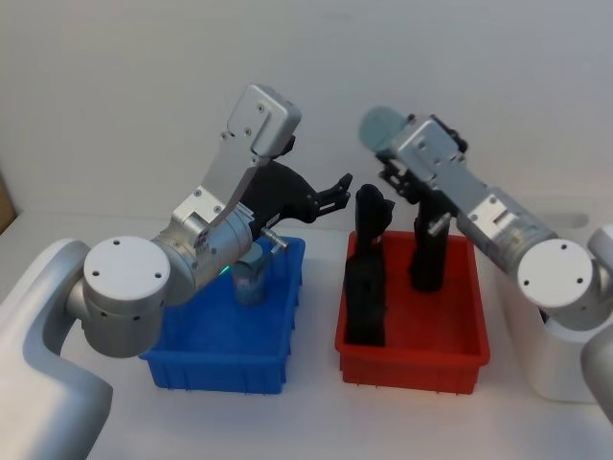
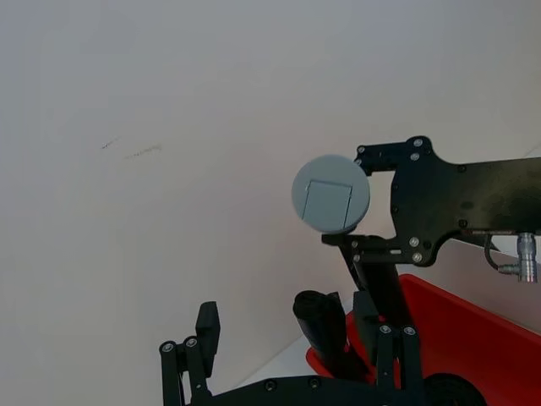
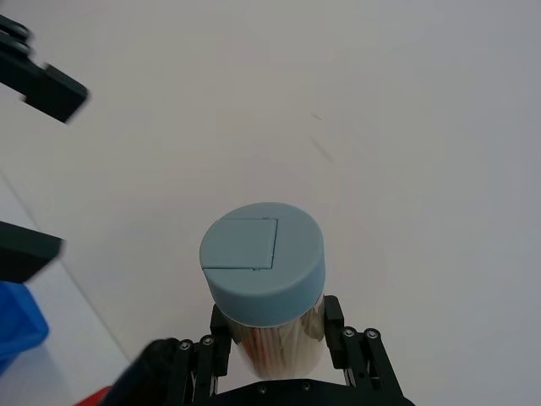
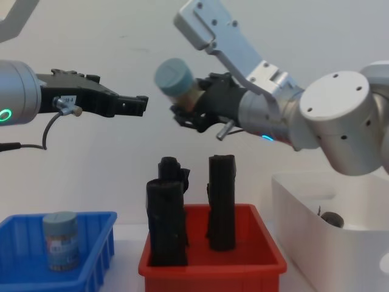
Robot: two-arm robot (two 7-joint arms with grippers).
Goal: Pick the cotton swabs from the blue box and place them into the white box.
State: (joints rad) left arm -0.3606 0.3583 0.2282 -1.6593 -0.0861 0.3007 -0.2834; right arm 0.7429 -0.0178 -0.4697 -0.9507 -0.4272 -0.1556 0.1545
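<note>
White table (image 1: 316,422); blue box (image 4: 91,243) holds one cotton swabs tub (image 4: 59,239); red bin (image 4: 255,258), at its 3 o'clock, holds black rolled bundles (image 4: 222,201); white box (image 4: 292,201) contents unclear; right gripper (image 4: 188,109) clamps a second tub (image 4: 175,78); left gripper (image 2: 292,355) fingers apart.

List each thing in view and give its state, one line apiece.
Right gripper: shut on a swab tub, held high above the red bin.
Left gripper: open, empty, raised.
Blue box: one tub upright inside.
Red bin: black rolls standing upright.
White box: open; a dark item inside, unclear.
</note>
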